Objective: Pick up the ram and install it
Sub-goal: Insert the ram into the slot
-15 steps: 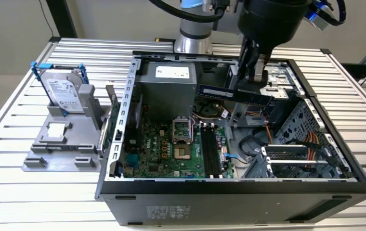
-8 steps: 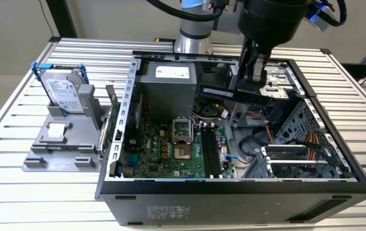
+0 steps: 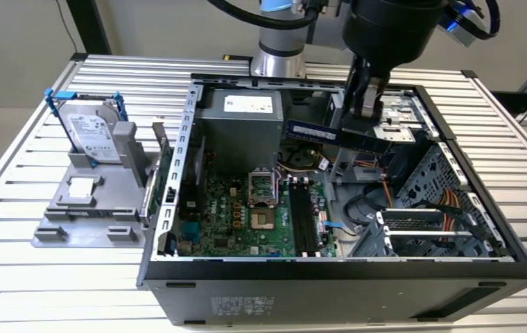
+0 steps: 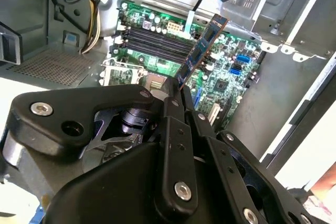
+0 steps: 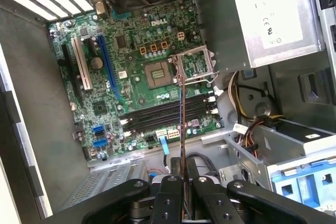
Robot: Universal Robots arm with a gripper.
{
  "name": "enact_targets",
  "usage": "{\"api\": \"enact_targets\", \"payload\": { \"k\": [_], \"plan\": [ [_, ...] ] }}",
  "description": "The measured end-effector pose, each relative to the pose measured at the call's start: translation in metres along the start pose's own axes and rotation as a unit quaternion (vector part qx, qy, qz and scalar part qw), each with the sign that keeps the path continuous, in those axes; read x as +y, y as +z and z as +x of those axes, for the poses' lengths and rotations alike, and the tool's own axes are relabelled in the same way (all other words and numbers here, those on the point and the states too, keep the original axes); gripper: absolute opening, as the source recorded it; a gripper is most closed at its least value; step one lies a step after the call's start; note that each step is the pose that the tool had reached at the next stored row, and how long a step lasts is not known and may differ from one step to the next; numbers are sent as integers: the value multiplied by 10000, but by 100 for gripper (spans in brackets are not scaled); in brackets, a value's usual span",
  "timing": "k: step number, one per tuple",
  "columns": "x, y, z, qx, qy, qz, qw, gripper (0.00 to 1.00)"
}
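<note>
The ram (image 3: pixel 330 134) is a long thin dark stick with a pale sticker. My gripper (image 3: pixel 366 111) is shut on it near its middle and holds it level above the open computer case (image 3: pixel 338 270), over the space to the right of the motherboard. In the second wrist view the ram (image 4: pixel 206 41) juts out from between my fingers (image 4: pixel 173 94) at a slant over the black memory slots (image 4: pixel 157 38). The first wrist view has the ram (image 5: pixel 181 124) edge-on, crossing the memory slots (image 5: pixel 165 115) below it. The slots (image 3: pixel 302 216) hold nothing.
A grey power supply (image 3: pixel 240 119) fills the case's back left corner. Drive cages and orange cables (image 3: pixel 430 208) crowd its right side. Left of the case, a hard drive in a blue frame (image 3: pixel 91 132) stands in a grey holder (image 3: pixel 83 215) on the slatted table (image 3: pixel 23 291).
</note>
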State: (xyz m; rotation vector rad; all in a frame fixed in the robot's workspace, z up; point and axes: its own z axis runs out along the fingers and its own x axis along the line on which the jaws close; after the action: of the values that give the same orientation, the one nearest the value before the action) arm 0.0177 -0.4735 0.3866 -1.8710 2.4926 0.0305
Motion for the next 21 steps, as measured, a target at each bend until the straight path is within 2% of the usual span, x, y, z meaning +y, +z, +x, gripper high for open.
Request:
{"api": "enact_targets", "payload": {
  "k": [12, 21],
  "plan": [
    [0, 0, 0, 1, 353, 11, 9994, 0],
    [0, 0, 0, -1, 497, 16, 9988, 0]
  ]
}}
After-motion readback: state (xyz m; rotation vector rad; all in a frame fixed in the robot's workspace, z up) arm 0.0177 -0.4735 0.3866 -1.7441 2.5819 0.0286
